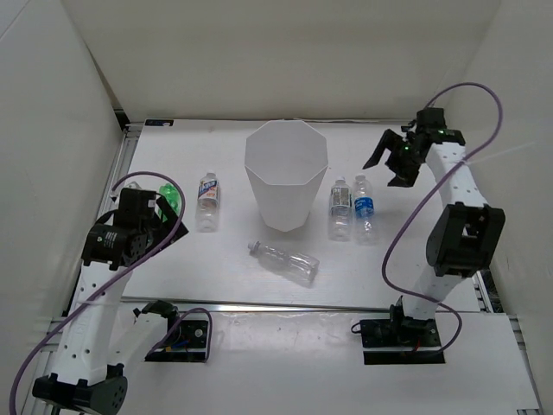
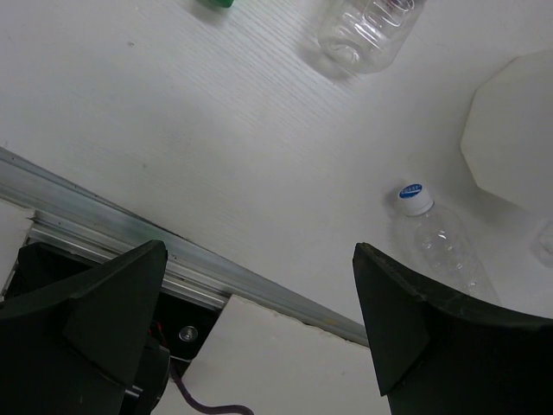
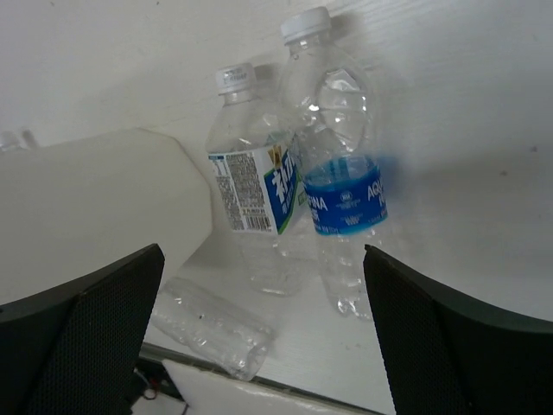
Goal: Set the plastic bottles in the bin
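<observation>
The white faceted bin (image 1: 285, 173) stands upright mid-table. A green bottle (image 1: 170, 197) and a clear bottle with a white-red label (image 1: 207, 201) lie to its left. An unlabelled clear bottle (image 1: 285, 261) lies in front of it. A grey-labelled bottle (image 1: 340, 207) and a blue-labelled bottle (image 1: 365, 206) lie side by side to its right. My left gripper (image 1: 160, 220) is open and empty beside the green bottle. My right gripper (image 1: 397, 156) is open and empty, raised behind and right of the blue-labelled bottle (image 3: 337, 173). The left wrist view shows the unlabelled bottle (image 2: 436, 242) and the bin (image 2: 514, 130).
White walls enclose the table on the left, back and right. A metal rail (image 1: 302, 304) runs along the table's near edge, with both arm bases in front of it. Purple cables loop off both arms.
</observation>
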Motion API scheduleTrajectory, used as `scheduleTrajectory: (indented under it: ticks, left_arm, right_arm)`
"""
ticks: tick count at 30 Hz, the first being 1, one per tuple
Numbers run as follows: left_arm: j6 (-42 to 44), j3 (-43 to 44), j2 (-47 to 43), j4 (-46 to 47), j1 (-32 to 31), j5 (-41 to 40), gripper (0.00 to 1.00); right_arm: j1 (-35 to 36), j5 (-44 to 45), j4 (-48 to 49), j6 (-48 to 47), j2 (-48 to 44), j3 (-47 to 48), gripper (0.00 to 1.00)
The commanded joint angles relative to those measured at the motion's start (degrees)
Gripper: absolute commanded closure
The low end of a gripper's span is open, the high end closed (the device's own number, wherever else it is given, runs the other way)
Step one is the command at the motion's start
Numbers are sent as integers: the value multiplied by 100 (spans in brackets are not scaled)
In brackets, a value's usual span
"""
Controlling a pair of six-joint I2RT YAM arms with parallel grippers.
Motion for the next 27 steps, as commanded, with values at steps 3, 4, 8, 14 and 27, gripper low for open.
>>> scheduleTrajectory:
  ticks: [3, 4, 8, 14, 27]
  left_arm:
    - [-92, 360, 370, 105, -28, -40, 0]
    - [-40, 491, 450, 44, -28, -41, 0]
    - [-40, 677, 722, -18, -28, -102, 0]
    - [-101, 624, 776, -18, -28, -155, 0]
    - [-383, 202, 600, -36, -28, -207, 0]
  right_arm:
    - [611, 838, -137, -533, 411, 339, 0]
    - [664, 910, -137, -533, 490, 339, 2]
    - [857, 1226, -198, -533, 868, 321, 4]
    - [858, 1657, -313, -533, 1193, 584, 4]
    - [752, 1596, -313, -472, 1694, 567, 6]
